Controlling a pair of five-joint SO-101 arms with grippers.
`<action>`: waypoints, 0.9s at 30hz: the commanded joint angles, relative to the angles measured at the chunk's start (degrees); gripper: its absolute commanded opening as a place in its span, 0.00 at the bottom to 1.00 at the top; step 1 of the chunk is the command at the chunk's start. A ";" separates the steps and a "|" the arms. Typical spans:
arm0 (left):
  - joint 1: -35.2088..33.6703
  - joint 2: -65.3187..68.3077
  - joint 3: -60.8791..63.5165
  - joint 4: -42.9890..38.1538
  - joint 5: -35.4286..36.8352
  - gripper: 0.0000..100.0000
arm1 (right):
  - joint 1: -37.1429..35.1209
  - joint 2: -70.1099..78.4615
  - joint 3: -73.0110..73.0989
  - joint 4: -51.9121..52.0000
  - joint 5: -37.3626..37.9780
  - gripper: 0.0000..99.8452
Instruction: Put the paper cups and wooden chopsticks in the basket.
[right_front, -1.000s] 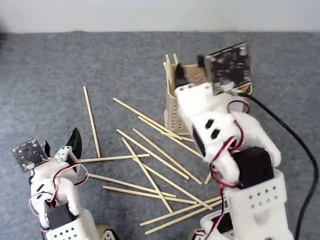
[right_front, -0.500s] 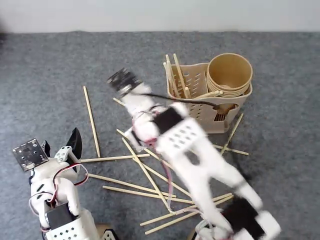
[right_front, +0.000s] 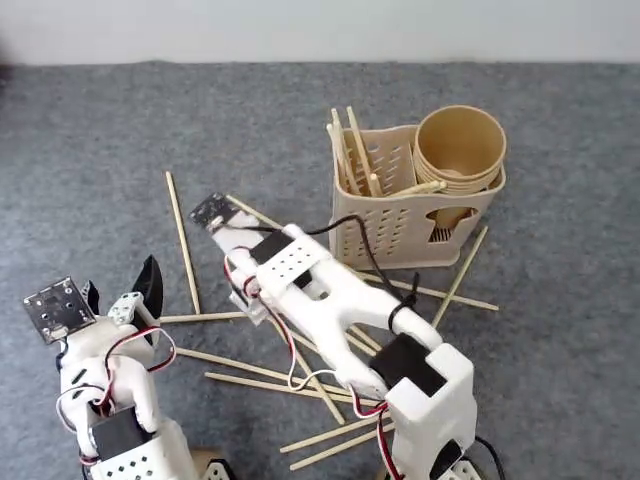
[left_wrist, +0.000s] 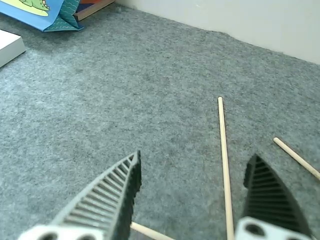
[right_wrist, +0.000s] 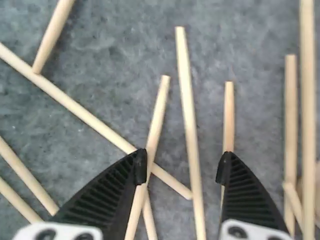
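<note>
Right claw (right_wrist: 182, 167) spread open, low over scattered chopsticks (right_wrist: 187, 115), centre of high view. Left claw (left_wrist: 192, 165) released, lower left. Paper cups (right_front: 460, 150) stacked in basket (right_front: 395, 235).

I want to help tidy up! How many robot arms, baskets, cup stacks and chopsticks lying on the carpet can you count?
Robot arms: 2
Basket: 1
Stack of paper cups: 1, standing in the basket
Chopsticks loose on the carpet: at least 9, with more partly hidden under an arm
Total: at least 13
</note>
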 joint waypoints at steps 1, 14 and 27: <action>-0.09 -0.88 -0.66 0.35 -0.53 0.32 | -0.22 -0.04 -2.55 -2.42 0.53 0.24; -0.09 -0.88 -0.66 0.35 -0.53 0.32 | 0.22 4.18 -3.87 -4.35 0.88 0.03; -0.09 -0.88 -0.66 0.35 -0.53 0.32 | 1.80 -5.93 -9.05 10.15 0.88 0.01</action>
